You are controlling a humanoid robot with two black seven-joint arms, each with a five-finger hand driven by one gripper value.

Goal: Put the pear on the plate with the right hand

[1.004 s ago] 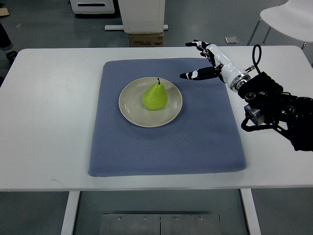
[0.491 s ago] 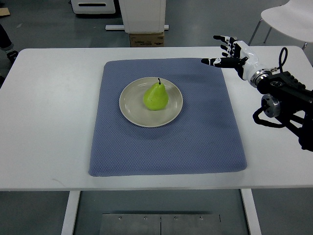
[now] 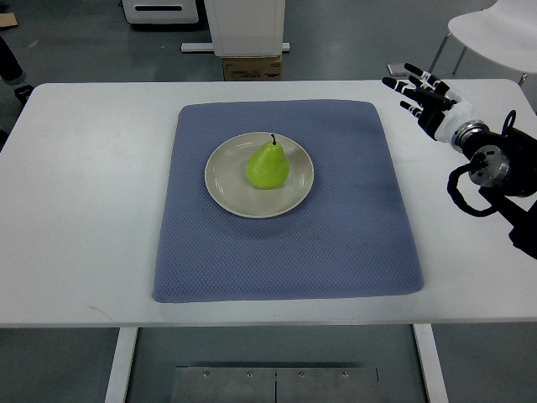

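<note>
Back goes the black-and-white right hand (image 3: 425, 99), off the blue-grey mat (image 3: 352, 243) to the white table's (image 3: 75, 210) far right corner, fingers spread and empty, while the green pear (image 3: 268, 164) sits upright on the round beige plate (image 3: 225, 186) — placement looks done, only the retreat remains.

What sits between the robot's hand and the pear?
Top view: only the plate rim, bare blue mat and white table separate right hand from pear.

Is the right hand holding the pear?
No. The pear sits on the plate, while the right hand is open, off the mat.
</note>
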